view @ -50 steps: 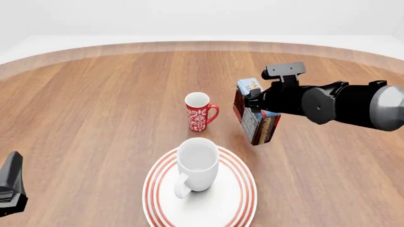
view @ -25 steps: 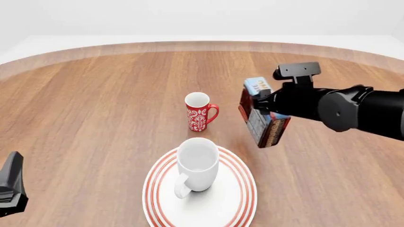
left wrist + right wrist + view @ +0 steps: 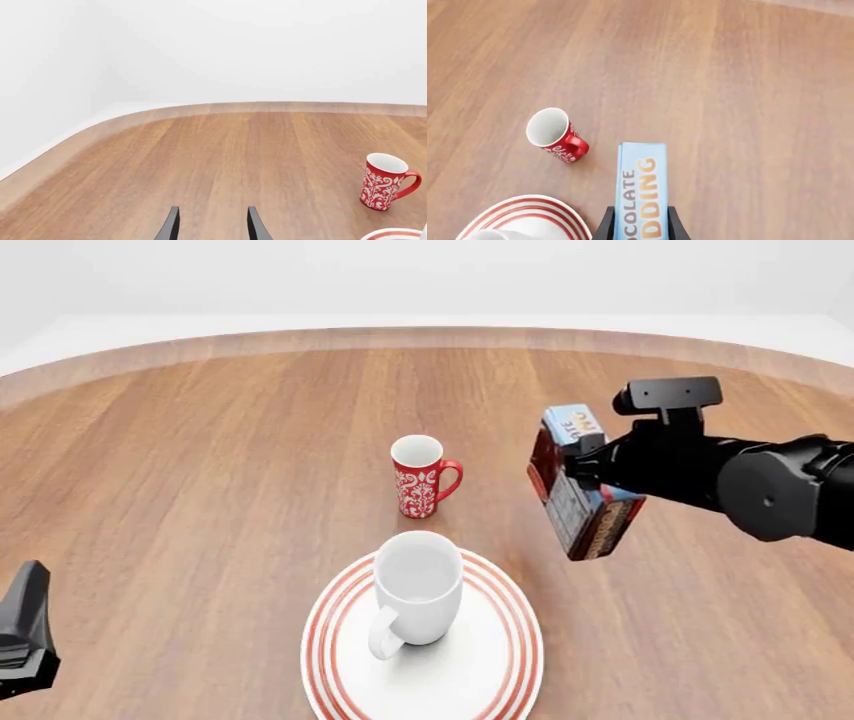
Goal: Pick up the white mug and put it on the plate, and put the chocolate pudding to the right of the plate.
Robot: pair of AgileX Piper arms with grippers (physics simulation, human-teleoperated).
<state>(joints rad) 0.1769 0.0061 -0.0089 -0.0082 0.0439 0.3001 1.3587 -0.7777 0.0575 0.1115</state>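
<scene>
1. We see the right pincer (image 3: 587, 475) clamped on the pudding (image 3: 583, 497), held tilted above the counter (image 3: 200, 460), right of frame centre in the front view.
2. In the right wrist view the fingers (image 3: 606, 226) flank the pudding (image 3: 639, 190).
3. White mug (image 3: 416, 586) stands on the plate (image 3: 507, 660), lower centre, handle toward the camera.
4. Red mug (image 3: 423, 476) stands just beyond the plate, apart from it.
5. Left pincer (image 3: 211, 226) is spread and holds nothing; it sits at the lower left corner of the front view.
</scene>
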